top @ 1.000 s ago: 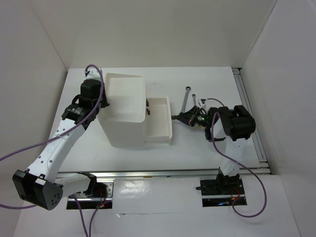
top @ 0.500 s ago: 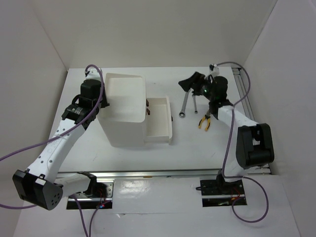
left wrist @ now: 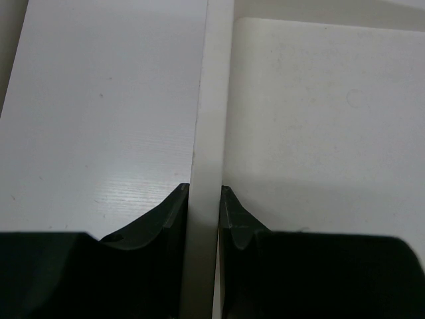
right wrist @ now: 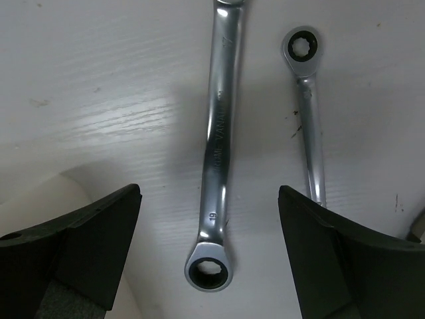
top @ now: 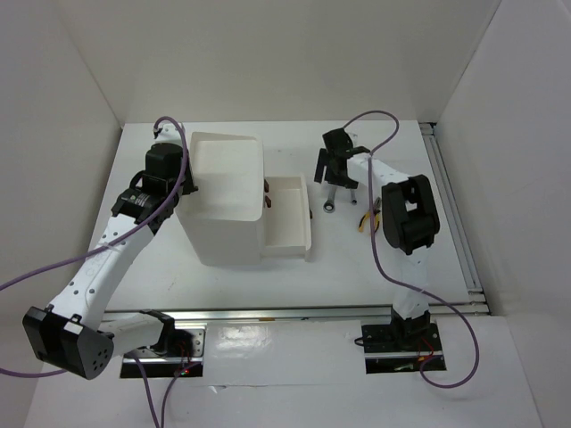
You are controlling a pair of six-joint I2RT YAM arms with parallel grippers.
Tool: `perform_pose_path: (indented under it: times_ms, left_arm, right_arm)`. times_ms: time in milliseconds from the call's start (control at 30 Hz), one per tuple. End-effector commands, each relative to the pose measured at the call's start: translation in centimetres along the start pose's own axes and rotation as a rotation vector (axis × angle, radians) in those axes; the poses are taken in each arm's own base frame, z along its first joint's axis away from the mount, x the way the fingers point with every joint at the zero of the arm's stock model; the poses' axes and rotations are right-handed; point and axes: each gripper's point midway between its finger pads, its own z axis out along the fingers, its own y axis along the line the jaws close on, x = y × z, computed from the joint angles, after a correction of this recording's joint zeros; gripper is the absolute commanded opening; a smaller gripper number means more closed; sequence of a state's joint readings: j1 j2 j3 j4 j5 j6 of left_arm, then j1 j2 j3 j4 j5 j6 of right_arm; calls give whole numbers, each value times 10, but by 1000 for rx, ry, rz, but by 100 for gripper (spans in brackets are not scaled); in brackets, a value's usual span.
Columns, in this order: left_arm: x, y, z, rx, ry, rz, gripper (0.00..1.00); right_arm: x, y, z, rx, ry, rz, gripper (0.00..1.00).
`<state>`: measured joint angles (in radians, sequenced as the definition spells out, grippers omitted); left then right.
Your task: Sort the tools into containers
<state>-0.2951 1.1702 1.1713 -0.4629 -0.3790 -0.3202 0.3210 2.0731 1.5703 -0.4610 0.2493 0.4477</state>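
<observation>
The right claw (top: 335, 168) has swung away from the drawer (top: 309, 218) and hovers spread wide over the bigger wrench (right wrist: 222, 126) on the table (top: 268, 276), likely next to go; left claw (left wrist: 204, 199) pinches the box wall (left wrist: 212, 100).

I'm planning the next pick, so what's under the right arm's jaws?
Two silver wrenches on the white table: the larger wrench lies between the open jaws, the smaller wrench beside it. The smaller one's lower end is hidden behind a jaw.

Two wrenches (right wrist: 219, 133) — right of drawer (top: 290, 225).
</observation>
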Motion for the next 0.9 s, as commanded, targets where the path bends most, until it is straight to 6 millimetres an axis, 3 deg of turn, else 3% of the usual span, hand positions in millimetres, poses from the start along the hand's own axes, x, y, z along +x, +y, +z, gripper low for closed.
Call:
perform_pose_path:
  times_ms: [0, 267, 467, 600, 633, 733, 867]
  left_arm:
    - [49, -13, 3, 48, 175, -22, 26]
    - [49, -13, 3, 48, 175, -22, 26]
    - [49, -13, 3, 48, 175, -22, 26]
    - [49, -13, 3, 48, 175, -22, 26]
    - [49, -13, 3, 48, 175, -22, 26]
    - [49, -13, 3, 48, 175, -22, 26]
    - [49, -13, 3, 48, 175, -22, 26]
  right_arm:
    - [-20, -11, -6, 77, -13, -9, 90]
    - [5, -14, 36, 93, 96, -31, 86]
    - [26, -21, 49, 78, 170, -22, 72]
    - [42, -31, 55, 93, 211, -23, 48]
    - [47, -33, 55, 98, 222, -25, 33]
    - [54, -38, 59, 102, 249, -30, 19]
    - [65, -47, 64, 141, 295, -65, 7]
